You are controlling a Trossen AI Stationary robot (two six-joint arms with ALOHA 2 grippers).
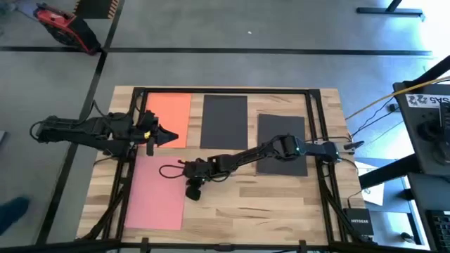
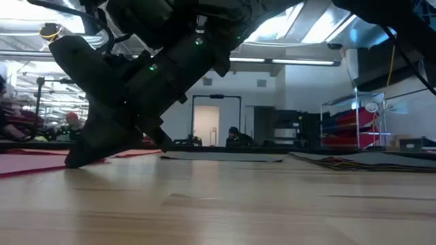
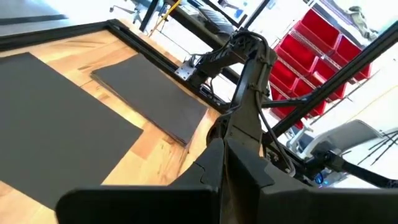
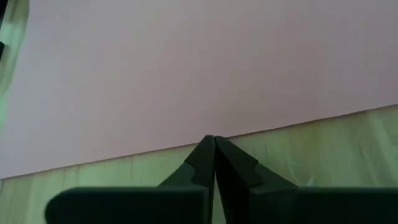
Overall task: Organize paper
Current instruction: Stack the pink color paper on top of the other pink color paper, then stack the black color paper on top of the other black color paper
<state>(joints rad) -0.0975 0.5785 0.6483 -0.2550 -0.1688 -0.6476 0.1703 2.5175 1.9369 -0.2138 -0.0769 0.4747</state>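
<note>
- Wooden table [image 1: 281, 204], framed by dark rails, carrying four sheets of paper laid flat and apart.
- Pink sheet [image 1: 155, 191] at the near left of the high view; orange sheet [image 1: 169, 119] beyond it at far left; black sheet [image 1: 224, 121] at far centre; second dark sheet [image 1: 281, 144] to the right, under the right arm.
- Right arm reaching across the table, right gripper [image 4: 214, 142] tipped down at the pink sheet's inner edge, jaws pressed together with their tip right at the paper's border on the wood.
- Left gripper [image 1: 167, 135] hanging over the orange sheet's near edge; jaws closed, nothing between them.
- Risk, judged from here: closed jaws pushing at a thin edge could buckle or crease the pink sheet rather than slide it, or skid over the top.
- Further risk: a sideways shove could skew the pink sheet against the left rail, or bring the two arms into contact.
</note>
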